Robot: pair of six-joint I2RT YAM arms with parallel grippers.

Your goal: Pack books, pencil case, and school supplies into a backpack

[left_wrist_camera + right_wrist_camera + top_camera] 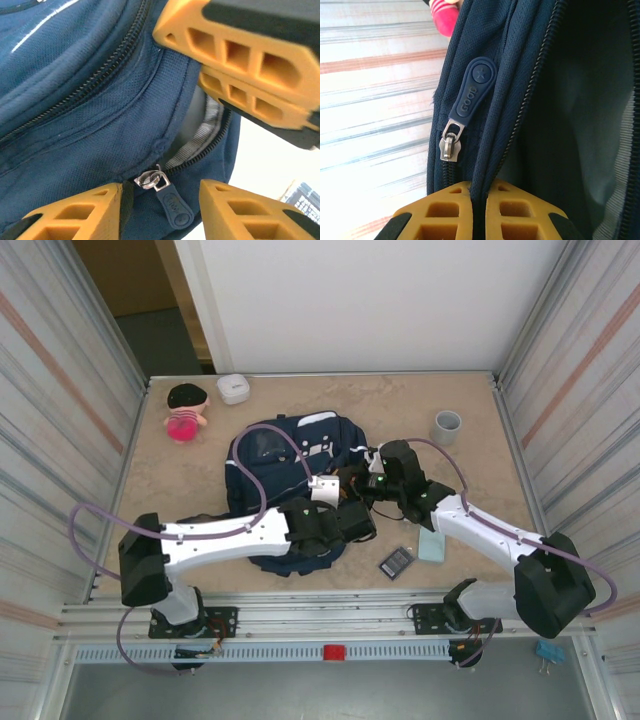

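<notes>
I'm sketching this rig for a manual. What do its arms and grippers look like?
The left arm and right arm share a look: white shells between bulky black joints, a lilac cable looping along each. The fingers are orange-yellow plastic with rectangular cut-outs and black backing. A small green light glows near the right wrist.

big navy backpack (285,455), left gripper (352,518) and right gripper (358,480) bunched at its right side, pencil case (432,545) lying off to its right

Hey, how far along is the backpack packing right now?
Done: the backpack is partly unzipped. In hand: right fingers pinch the opening's edge; left fingers straddle the zipper pull, open. Remaining: the pencil case and calculator lie on the table, unpacked.
</notes>
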